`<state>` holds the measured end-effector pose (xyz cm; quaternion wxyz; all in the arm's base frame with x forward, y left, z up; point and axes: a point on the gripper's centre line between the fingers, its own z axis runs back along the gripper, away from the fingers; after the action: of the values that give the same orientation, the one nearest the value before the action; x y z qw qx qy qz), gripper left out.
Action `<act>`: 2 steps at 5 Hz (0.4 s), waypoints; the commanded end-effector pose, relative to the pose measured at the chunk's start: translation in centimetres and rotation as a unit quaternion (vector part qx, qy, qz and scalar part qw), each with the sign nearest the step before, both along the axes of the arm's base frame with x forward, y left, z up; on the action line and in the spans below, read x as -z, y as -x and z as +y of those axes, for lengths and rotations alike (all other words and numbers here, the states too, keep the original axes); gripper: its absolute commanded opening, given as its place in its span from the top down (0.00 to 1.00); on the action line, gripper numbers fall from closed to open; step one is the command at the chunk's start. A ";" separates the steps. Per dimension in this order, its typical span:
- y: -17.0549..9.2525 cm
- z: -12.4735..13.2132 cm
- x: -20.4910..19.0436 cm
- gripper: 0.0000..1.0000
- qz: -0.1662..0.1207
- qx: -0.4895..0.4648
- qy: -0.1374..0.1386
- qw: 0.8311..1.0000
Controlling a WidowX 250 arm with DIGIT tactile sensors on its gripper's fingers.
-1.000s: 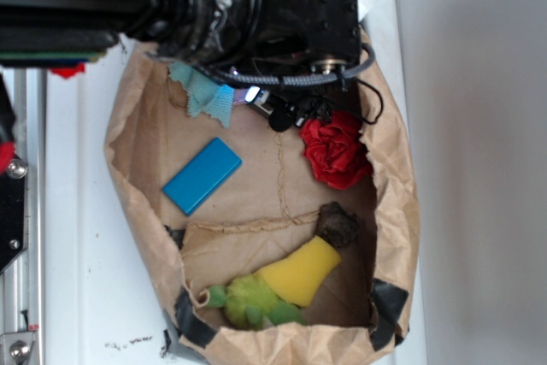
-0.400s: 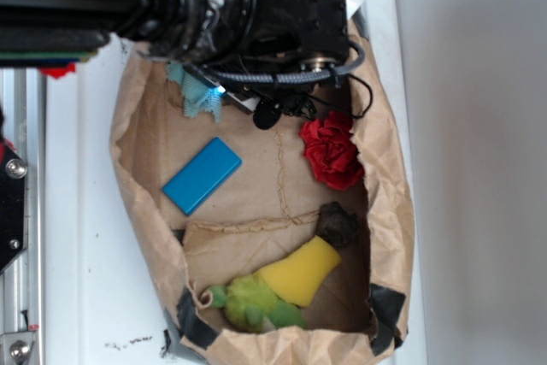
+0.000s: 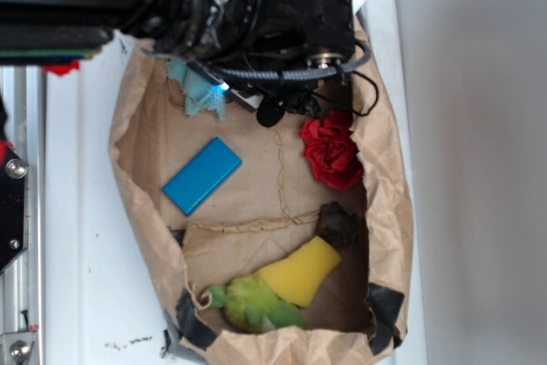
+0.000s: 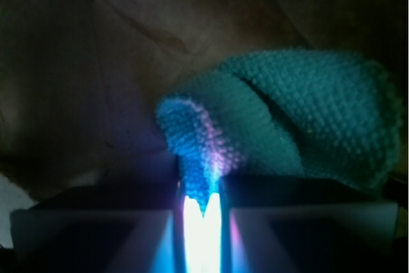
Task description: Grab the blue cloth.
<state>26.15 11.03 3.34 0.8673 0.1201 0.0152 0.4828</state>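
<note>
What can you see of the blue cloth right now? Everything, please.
The blue cloth is pale teal terry with a nubbly weave, bunched into a fold. The wrist view shows that fold pinched between the two sides of the pincer, lit by a bright glow. In the exterior view only a frayed corner shows under the arm, at the upper left of the brown paper bag.

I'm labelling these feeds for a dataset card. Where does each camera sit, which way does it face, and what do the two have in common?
Exterior: sits above, looking down into the brown paper bag with the bright blue block, red fabric flower and yellow-green toy; the black arm fills the top.
Wrist: sits on the arm, looking along the gripper, whose pads pinch a fold of the blue cloth, lit by a glow.
Shared: the blue cloth and the paper bag.
</note>
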 end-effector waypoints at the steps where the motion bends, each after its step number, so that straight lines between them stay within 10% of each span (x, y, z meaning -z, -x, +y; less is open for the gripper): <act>1: -0.2 -0.2 -5.0 1.00 -0.096 0.119 0.028 0.988; 2: -0.2 -0.1 -5.9 1.00 -0.121 0.151 0.033 0.981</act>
<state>26.61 9.95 7.56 0.9347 0.0310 -0.0640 0.3481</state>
